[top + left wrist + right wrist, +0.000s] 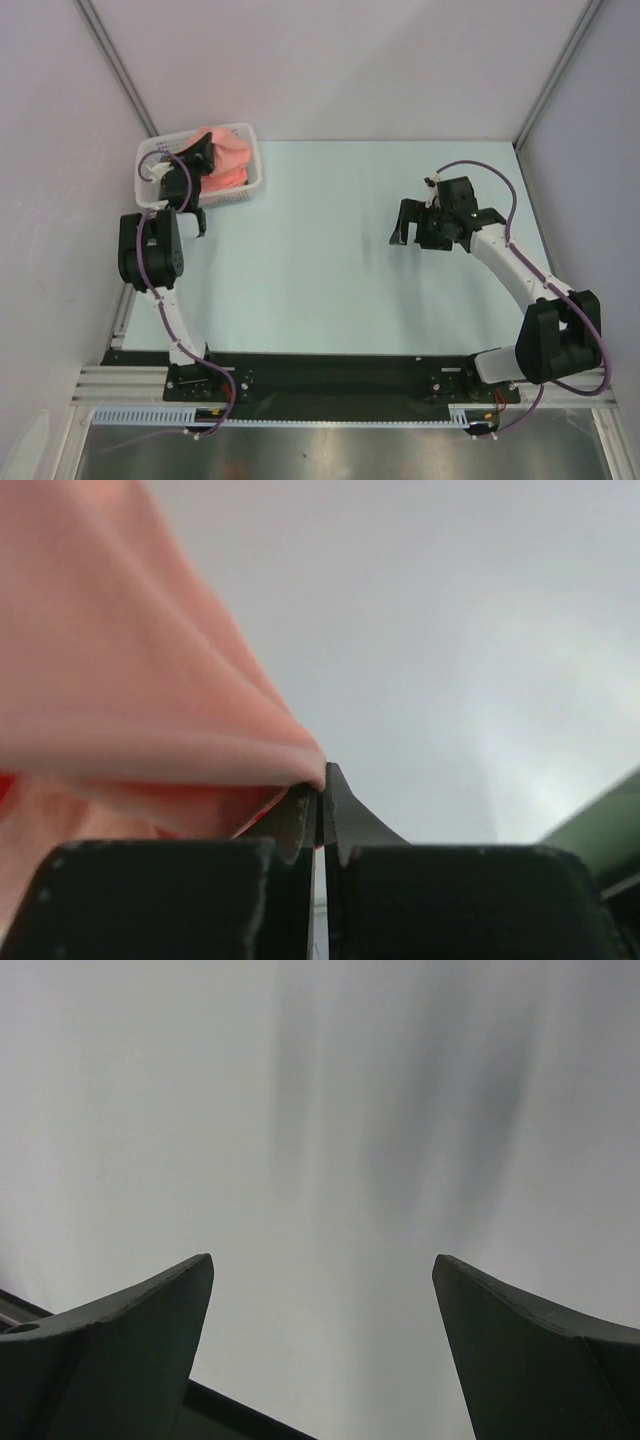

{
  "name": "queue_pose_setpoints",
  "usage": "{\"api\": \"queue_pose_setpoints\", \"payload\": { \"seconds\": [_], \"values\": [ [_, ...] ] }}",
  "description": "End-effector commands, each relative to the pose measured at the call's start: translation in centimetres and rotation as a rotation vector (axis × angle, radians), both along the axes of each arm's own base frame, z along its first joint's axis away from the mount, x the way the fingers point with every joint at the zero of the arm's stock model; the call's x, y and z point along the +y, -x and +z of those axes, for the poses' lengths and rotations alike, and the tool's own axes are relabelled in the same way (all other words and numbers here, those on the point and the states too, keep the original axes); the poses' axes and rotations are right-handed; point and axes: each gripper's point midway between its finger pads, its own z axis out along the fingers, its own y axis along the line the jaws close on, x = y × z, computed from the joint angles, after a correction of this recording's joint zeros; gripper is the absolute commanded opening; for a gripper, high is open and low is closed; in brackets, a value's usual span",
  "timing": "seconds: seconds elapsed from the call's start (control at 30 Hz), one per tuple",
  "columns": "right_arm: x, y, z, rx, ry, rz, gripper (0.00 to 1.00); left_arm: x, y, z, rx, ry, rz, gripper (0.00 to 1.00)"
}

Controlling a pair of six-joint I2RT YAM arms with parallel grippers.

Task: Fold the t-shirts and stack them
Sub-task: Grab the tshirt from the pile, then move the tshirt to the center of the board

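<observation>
Now first step: left tool (320,810) pinched tight on salmon-pink t-shirt (228,158) in basket (250,185); right tool (320,1340) wide, empty. Next: lift onto counter (320,260).

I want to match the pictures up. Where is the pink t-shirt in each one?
Top view: pink t-shirt in the white basket, far left.
Left wrist view: fills the left side, edge pinched at the left gripper.
Right wrist view: not there.
Shared landmark: the left gripper on the shirt.

Salmon-pink t-shirt (130,680) blurred, cut off by frame edge
</observation>
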Motion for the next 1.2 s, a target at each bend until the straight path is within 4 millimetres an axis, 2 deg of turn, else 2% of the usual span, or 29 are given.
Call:
{"api": "queue_pose_setpoints", "payload": {
  "seconds": [0.0, 0.13, 0.17, 0.23, 0.33, 0.37, 0.4, 0.43, 0.47, 0.5, 0.53, 0.57, 0.6, 0.63, 0.7, 0.73, 0.77, 0.8, 0.83, 0.93, 0.97, 1.03, 1.07, 1.1, 1.13, 1.17],
  "values": [
    [-0.1, 0.4, 2.4, -0.059, 0.008, 0.022, 1.0, -1.2, 9.1, 18.3, -0.6, 0.017, -0.011, 0.0],
    [0.4, 0.8, 2.9, -0.076, 0.002, 0.041, 1.0, -1.7, 11.9, 21.7, -0.664, 0.084, -0.025, 0.0],
    [0.7, 1.0, 2.9, -0.076, 0.003, 0.051, 1.0, -2.1, 13.4, 23.2, -0.696, 0.093, -0.035, 0.0],
    [1.1, 1.3, 3.0, -0.078, -0.009, 0.058, 1.0, -3.8, 14.8, 24.6, -0.711, 0.099, -0.085, 0.0],
    [1.3, 1.5, 3.2, -0.087, -0.014, 0.062, 1.0, -8.4, 18.5, 28.1, -0.708, -0.022, -0.203, 0.0],
    [1.3, 1.5, 3.4, -0.09, -0.013, 0.057, 1.0, -9.6, 19.5, 28.6, -0.698, -0.053, -0.226, 0.0],
    [1.2, 1.5, 3.6, -0.095, -0.014, 0.053, 1.0, -11.3, 19.0, 27.5, -0.605, -0.138, -0.272, 0.0],
    [1.1, 1.5, 3.9, -0.1, -0.014, 0.043, 1.0, -14.1, 22.2, 29.5, -0.618, -0.188, -0.338, 0.0],
    [0.9, 1.5, 4.2, -0.102, -0.009, 0.028, 1.0, -16.0, 23.3, 30.0, -0.623, -0.35, -0.342, 0.0],
    [0.8, 1.5, 4.5, -0.106, -0.008, 0.018, 1.0, -17.4, 21.8, 26.6, -0.39, -0.415, -0.392, 0.0],
    [0.7, 1.6, 4.9, -0.111, -0.007, 0.007, 1.0, -19.4, 25.3, 29.8, -0.424, -0.498, -0.414, 0.0],
    [0.6, 1.9, 4.9, -0.097, -0.004, 0.006, 1.0, -20.3, 26.1, 29.5, -0.384, -0.573, -0.416, 0.0],
    [0.6, 2.0, 5.4, -0.097, -0.01, -0.004, 1.0, -21.1, 26.5, 28.3, -0.362, -0.701, -0.41, 0.0],
    [0.6, 2.3, 5.6, -0.091, -0.012, -0.004, 1.0, -22.6, 27.6, 26.2, -0.254, -0.739, -0.475, 0.0],
    [0.5, 3.1, 6.0, -0.076, -0.016, -0.001, 1.0, -23.6, 28.5, 23.1, -0.18, -0.8, -0.53, 0.0],
    [0.6, 3.5, 6.2, -0.071, -0.023, 0.002, 1.0, -24.9, 29.1, 19.7, -0.131, -0.806, -0.611, 0.12],
    [0.5, 4.1, 6.4, -0.066, -0.024, 0.006, 1.0, -25.5, 29.8, 18.2, -0.114, -0.804, -0.653, 0.34],
    [0.4, 4.5, 6.4, -0.057, -0.022, 0.007, 1.0, -26.0, 30.3, 16.5, -0.08, -0.806, -0.691, 0.65],
    [0.0, 5.4, 6.2, -0.028, -0.008, 0.008, 1.0, -26.4, 31.0, 12.6, 0.024, -0.831, -0.739, 0.99],
    [-0.6, 6.8, 6.2, -0.017, 0.012, 0.019, 1.0, -25.9, 32.0, 7.3, 0.162, -0.938, -0.775, 1.0],
    [-0.8, 7.7, 5.1, 0.014, 0.018, 0.031, 1.0, -24.6, 32.2, 4.9, 0.255, -0.996, -0.756, 1.0],
    [0.1, 8.8, 4.0, 0.056, -0.021, 0.083, 1.0, -23.1, 32.4, 3.5, 0.336, -1.058, -0.716, 1.0],
    [0.0, 9.6, 2.5, 0.111, -0.018, 0.076, 1.0, -21.9, 32.2, 2.7, 0.396, -1.09, -0.68, 1.0],
    [-0.1, 10.0, 1.8, 0.149, -0.014, 0.063, 1.0, -21.5, 32.7, 1.1, 0.458, -1.132, -0.709, 0.98],
    [-0.2, 10.6, 1.2, 0.185, -0.014, 0.06, 0.99, -21.5, 33.0, 0.6, 0.481, -1.154, -0.735, 0.91],
    [-0.1, 11.3, 0.6, 0.212, -0.02, 0.075, 0.97, -21.4, 33.3, -0.4, 0.519, -1.179, -0.762, 0.9]
  ]
}}
